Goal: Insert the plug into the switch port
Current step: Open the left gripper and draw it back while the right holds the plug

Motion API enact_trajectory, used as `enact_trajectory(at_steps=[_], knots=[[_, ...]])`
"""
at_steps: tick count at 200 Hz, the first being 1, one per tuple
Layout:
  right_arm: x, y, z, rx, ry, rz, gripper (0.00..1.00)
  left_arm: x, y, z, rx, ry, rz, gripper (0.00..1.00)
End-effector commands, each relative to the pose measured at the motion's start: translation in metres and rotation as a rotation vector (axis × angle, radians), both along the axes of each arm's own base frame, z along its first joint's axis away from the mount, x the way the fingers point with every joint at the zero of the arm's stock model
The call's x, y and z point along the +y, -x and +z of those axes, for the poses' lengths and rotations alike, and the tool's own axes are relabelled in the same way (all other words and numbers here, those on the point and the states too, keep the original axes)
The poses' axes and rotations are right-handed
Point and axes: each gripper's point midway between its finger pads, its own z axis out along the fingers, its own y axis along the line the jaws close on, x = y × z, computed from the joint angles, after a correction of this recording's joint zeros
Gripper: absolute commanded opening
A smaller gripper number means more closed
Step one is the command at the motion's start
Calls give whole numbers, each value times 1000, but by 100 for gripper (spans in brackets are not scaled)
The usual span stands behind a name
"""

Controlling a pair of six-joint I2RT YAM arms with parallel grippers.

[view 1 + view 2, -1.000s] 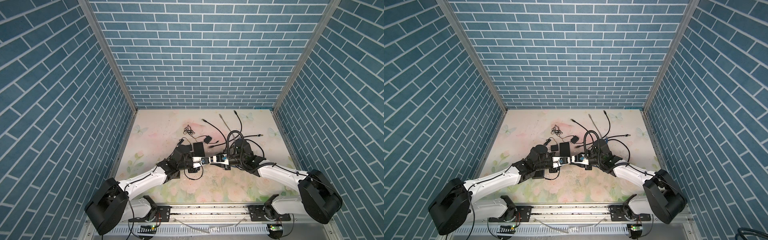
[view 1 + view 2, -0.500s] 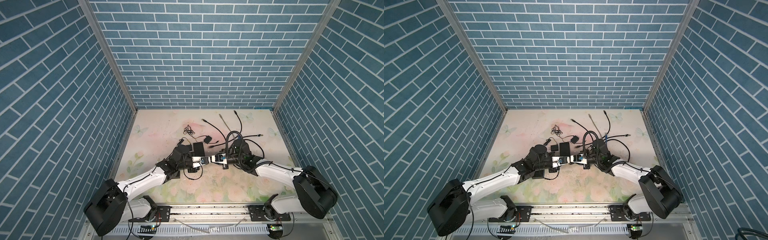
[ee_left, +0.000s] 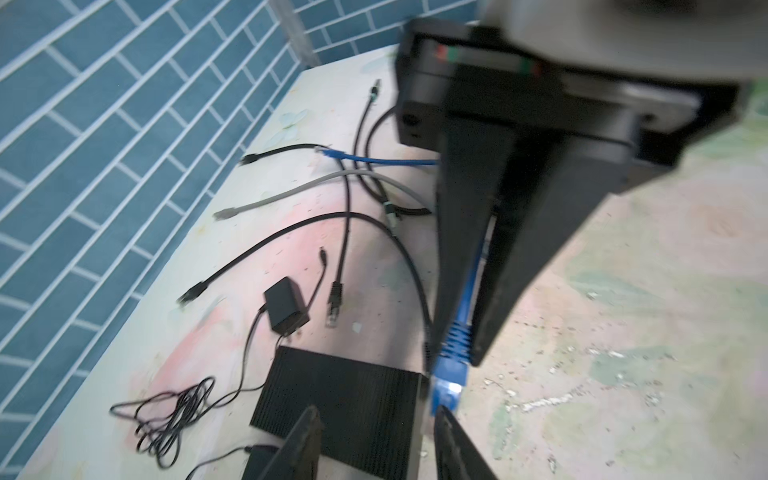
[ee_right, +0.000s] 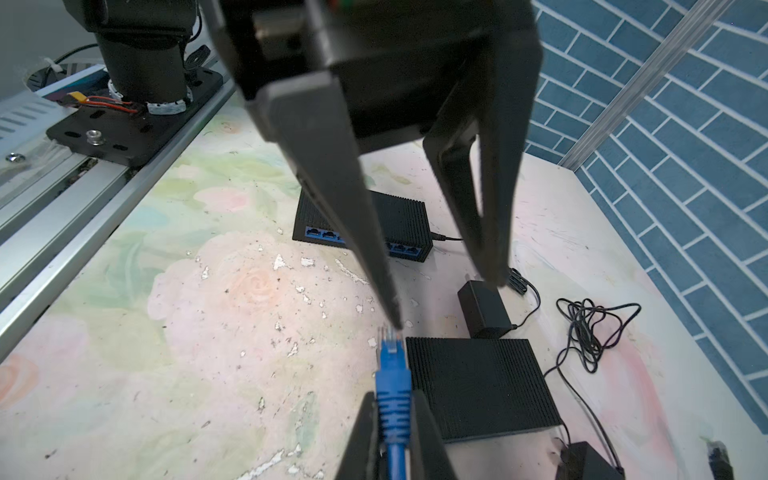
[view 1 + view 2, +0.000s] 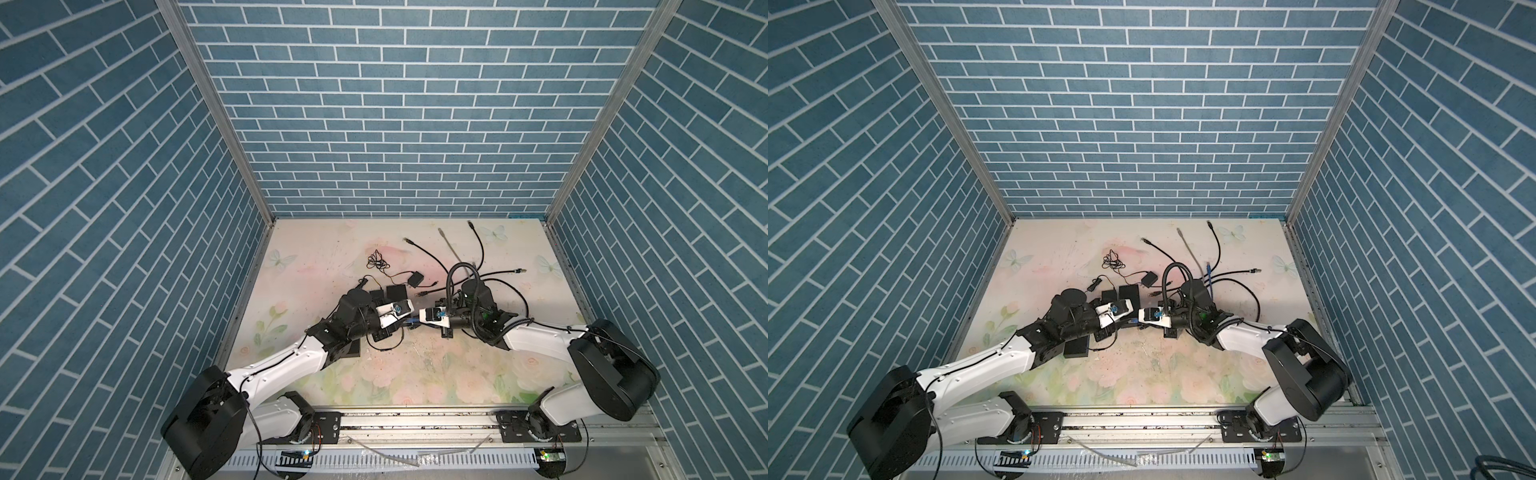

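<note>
As L-tool (image 4: 444, 303) released, R-tool (image 4: 395, 401) (clamped) took plug (image 4: 392, 359).

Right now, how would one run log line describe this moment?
right fingers: shut on blue plug | left fingers: open | blue plug: clear of switch

Blue on the ribbed boot of the plug (image 4: 392, 374), clear at its tip; same blue along the cable (image 3: 386, 160) behind the right gripper (image 4: 392, 436). Black on the fingers of that gripper and of the left gripper (image 4: 444, 303). Black with fine ribbing on the switch (image 4: 409, 216) beyond the left gripper, blue across its port row. Black ribbing again on the box (image 4: 478, 386) beside the right gripper; plain black on the adapter (image 4: 482, 309). Pale pink-and-green flower print, flecked white, over the tabletop (image 4: 187, 332). Teal brick pattern with white joints on the walls (image 4: 685, 145).
</note>
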Motion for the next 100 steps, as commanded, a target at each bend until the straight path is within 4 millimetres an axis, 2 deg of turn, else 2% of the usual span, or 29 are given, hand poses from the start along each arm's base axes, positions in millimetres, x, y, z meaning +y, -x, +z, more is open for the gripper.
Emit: enact_trajectory(at_steps=[1, 24, 40, 55, 100], knots=[[5, -2, -3, 62, -60, -41, 0, 24, -17, 13, 58, 124, 231, 48], [10, 0, -13, 100, -63, -54, 0, 44, -22, 21, 99, 225, 388, 59], [14, 2, -22, 123, -45, -55, 0, 57, -24, 21, 143, 268, 485, 76], [18, 3, -29, 136, -33, -52, 0, 69, -25, 15, 192, 301, 587, 99], [33, 1, -37, 170, -46, -59, 0, 108, -21, -18, 385, 247, 891, 100]])
